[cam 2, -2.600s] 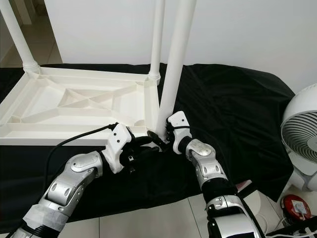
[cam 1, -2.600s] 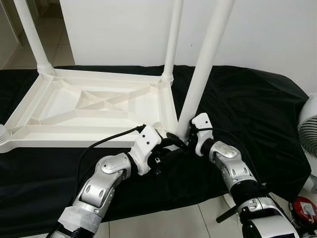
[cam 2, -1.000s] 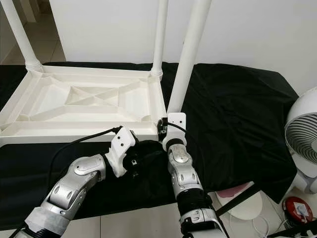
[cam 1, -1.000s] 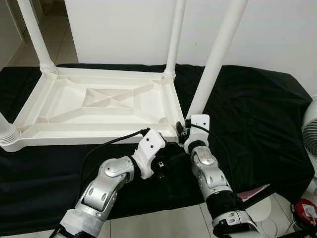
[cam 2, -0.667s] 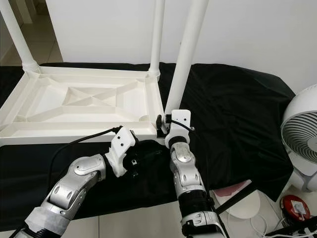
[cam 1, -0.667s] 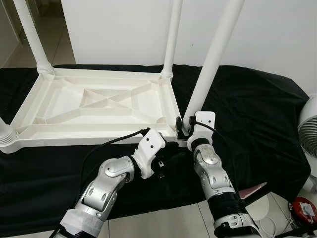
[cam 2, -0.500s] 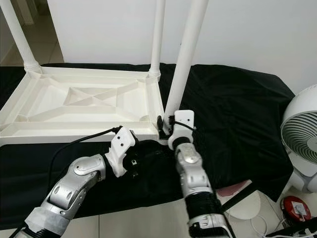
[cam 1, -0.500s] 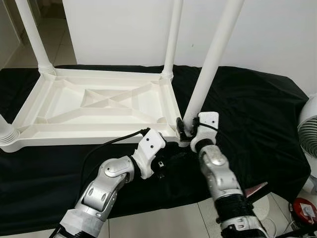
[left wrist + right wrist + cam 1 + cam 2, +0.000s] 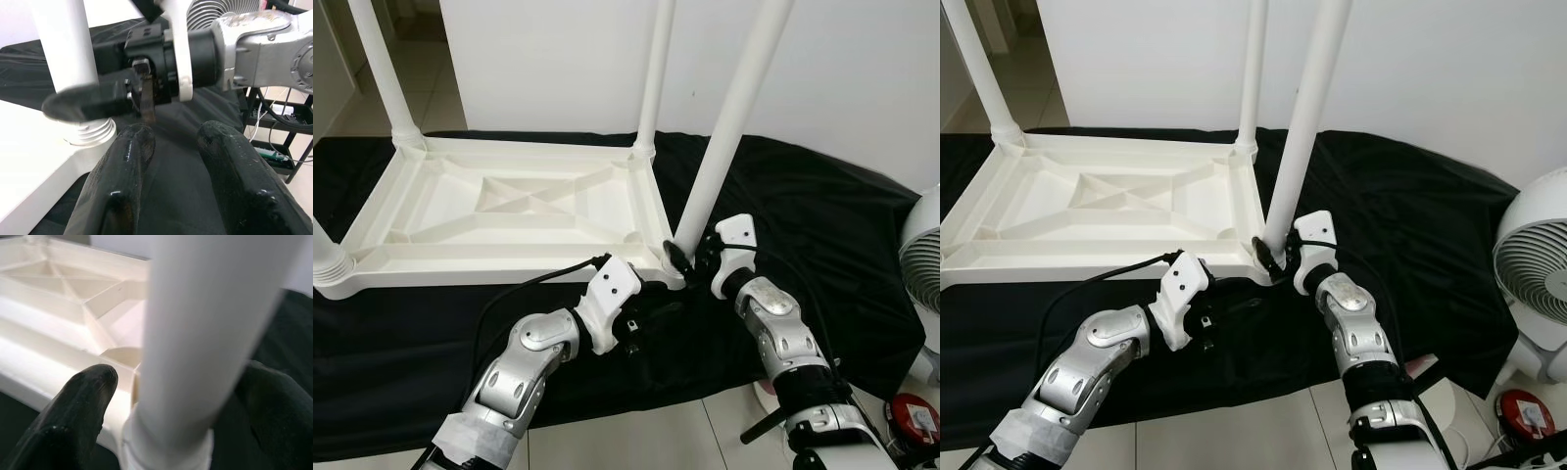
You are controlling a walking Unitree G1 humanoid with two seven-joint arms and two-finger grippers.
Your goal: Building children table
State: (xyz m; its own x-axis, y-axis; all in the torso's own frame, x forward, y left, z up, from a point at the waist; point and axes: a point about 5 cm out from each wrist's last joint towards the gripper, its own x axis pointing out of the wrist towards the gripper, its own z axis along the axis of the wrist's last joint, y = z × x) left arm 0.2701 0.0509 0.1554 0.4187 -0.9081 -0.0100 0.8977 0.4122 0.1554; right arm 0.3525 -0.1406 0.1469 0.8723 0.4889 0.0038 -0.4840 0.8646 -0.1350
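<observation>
Right hand (image 9: 690, 257) open around the table leg (image 9: 724, 127) (left hand (image 9: 181, 161) spread beside)

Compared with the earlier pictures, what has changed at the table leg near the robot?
The right gripper swung around the base of the near leg, from straight in front to the robot's right, fingers still either side of it. The leg, tilted 2.6 s ago, now leans about the same. The left gripper stays low on the black cloth, holding nothing. The upturned tabletop and its other legs have not moved.
</observation>
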